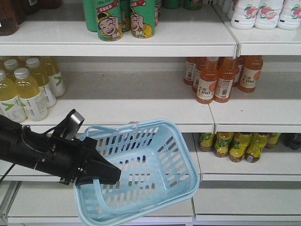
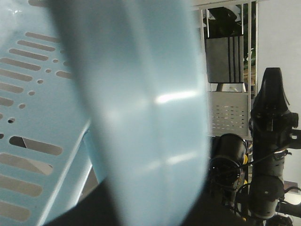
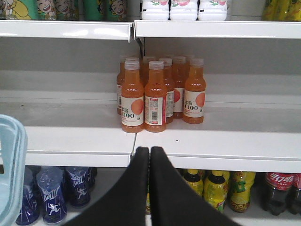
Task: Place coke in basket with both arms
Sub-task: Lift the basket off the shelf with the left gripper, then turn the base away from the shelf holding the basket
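White shelves (image 1: pixel 141 110) are seen across the whole front view, set in tiers with pale grey back panels. On the top tier, green cans (image 1: pixel 109 21) printed with a laughing cartoon face are stood. White bottles (image 1: pixel 268 13) with pink fruit pictures are placed to their right. On the middle tier, pale yellow bottles (image 1: pixel 30 94) with white labels are grouped at the left, and orange bottles (image 3: pixel 155 96) marked "C100" at the right. Yellow-green bottles (image 3: pixel 214 188) and dark blue bottles (image 3: pixel 51 193) are kept on the bottom tier. The coke (image 3: pixel 278 188) is found at the far right of that bottom tier, upright, just beside the yellow-green bottles. White script is carried on its red wrap. The basket (image 1: pixel 181 141) is held tilted in front of the shelves, off any surface, and is pinched at its left rim by the left gripper (image 1: pixel 110 175). The right gripper (image 3: pixel 150 153) is pressed together with nothing between its fingers, and is pointed at the shelf edge below the orange bottles
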